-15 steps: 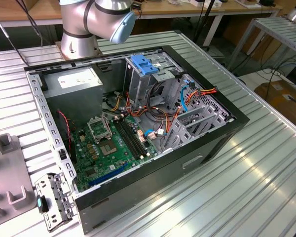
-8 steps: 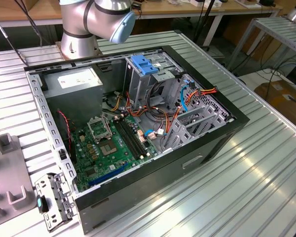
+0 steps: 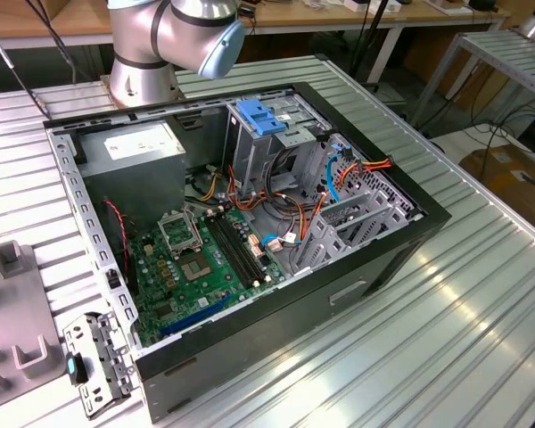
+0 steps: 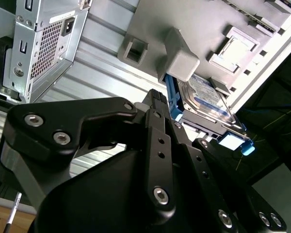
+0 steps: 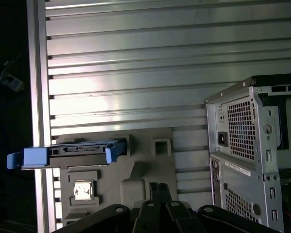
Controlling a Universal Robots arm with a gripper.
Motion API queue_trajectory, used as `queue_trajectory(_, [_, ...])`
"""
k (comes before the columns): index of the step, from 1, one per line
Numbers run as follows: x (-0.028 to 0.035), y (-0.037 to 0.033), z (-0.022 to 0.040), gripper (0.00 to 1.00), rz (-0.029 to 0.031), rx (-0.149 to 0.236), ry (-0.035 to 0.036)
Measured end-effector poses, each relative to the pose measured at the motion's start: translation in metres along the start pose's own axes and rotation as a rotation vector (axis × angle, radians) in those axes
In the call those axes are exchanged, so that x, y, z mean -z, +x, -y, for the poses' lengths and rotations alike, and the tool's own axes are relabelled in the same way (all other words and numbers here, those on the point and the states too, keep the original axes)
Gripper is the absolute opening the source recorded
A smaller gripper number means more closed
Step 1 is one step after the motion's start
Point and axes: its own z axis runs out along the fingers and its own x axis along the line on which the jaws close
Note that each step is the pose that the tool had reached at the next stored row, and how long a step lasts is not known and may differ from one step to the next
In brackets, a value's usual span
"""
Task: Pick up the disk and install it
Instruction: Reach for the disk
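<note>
Disk (image 5: 80,151) standing on its long edge in the grey fixture (image 5: 145,165), not yet in the computer case (image 5: 252,145). In the first wrist view you are seeing it as a thin dark strip between its blue rails (image 5: 35,158). It is running along one edge of the fixture, and one railed end is jutting past the fixture's corner toward the edge of the tabletop (image 5: 136,48). In the second wrist view the disk (image 4: 203,97) is showing its labelled face, just beside a raised grey block (image 4: 180,60) on the fixture. The gripper (image 5: 160,188) is hanging above the fixture, apart from the disk. Its fingertips are drawn together with nothing between them, and you are getting its black links side-on in the second wrist view (image 4: 156,97). In the exterior view the case (image 3: 250,223) is lying on its side near the middle of the ribbed metal tabletop (image 3: 446,339) with its side panel off. Inside you are seeing the motherboard (image 3: 205,259), the power supply (image 3: 134,143) in the case corner nearest the arm (image 3: 160,40), and a blue latch piece (image 3: 263,116). The fixture (image 3: 22,312) is sitting at the tabletop's edge on the exterior view's left.
</note>
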Motion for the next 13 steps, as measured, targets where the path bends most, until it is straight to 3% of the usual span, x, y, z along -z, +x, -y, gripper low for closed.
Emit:
queue_trajectory(3, [-0.0001,0.0012,-0.0004,0.11,0.0001,0.000,-0.0001])
queue_trajectory(9, [-0.0010,0.0254,-0.0095,0.11,0.0000,0.000,-0.0001])
queue_trajectory(11, [-0.0018,0.0483,-0.0127,0.11,0.0000,0.000,-0.0001])
queue_trajectory(13, [-0.0023,0.0645,-0.0139,0.11,-0.0001,0.000,0.0000])
